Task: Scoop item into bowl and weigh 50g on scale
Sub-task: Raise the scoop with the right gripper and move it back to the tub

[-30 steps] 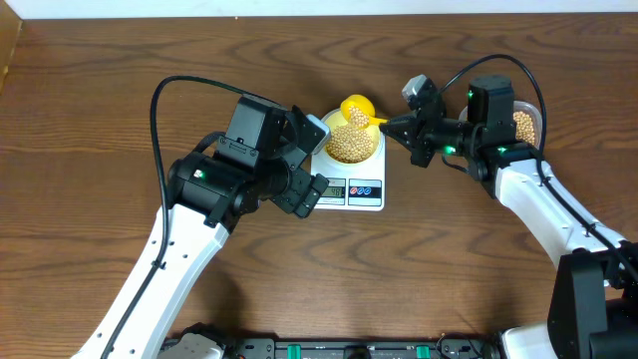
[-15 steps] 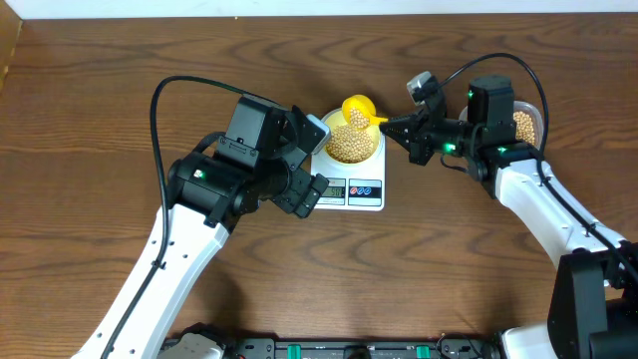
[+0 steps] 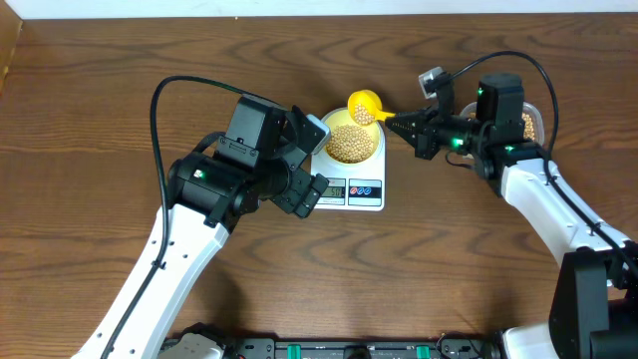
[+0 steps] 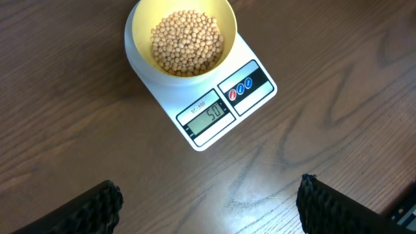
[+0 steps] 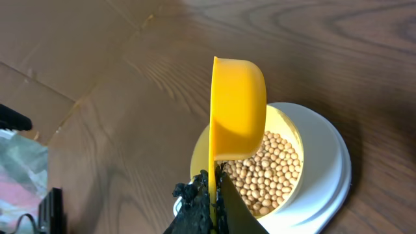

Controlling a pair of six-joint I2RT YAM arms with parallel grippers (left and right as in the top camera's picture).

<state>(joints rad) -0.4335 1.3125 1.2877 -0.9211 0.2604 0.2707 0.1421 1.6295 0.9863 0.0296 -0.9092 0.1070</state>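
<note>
The pale-yellow bowl (image 3: 351, 146) sits on the white scale (image 3: 351, 189), filled with tan beans (image 4: 187, 42). The display (image 4: 208, 114) reads 50. My right gripper (image 3: 401, 126) is shut on the handle of a bright yellow scoop (image 3: 363, 106), which hangs tipped on its side at the bowl's far rim. In the right wrist view the scoop (image 5: 238, 110) stands over the bowl (image 5: 294, 135) and its beans (image 5: 266, 177). My left gripper (image 3: 315, 162) hovers open just left of the scale, and in its wrist view its fingers (image 4: 97, 207) hold nothing.
A clear tub (image 3: 526, 124) with more beans stands at the right, mostly hidden behind the right arm. Brown wooden tabletop (image 3: 90, 140) surrounds the scale. The table's far edge runs along the top of the overhead view.
My right gripper has drawn back to the right with the scoop, which moved slightly away from the bowl. The left arm has stayed still.
</note>
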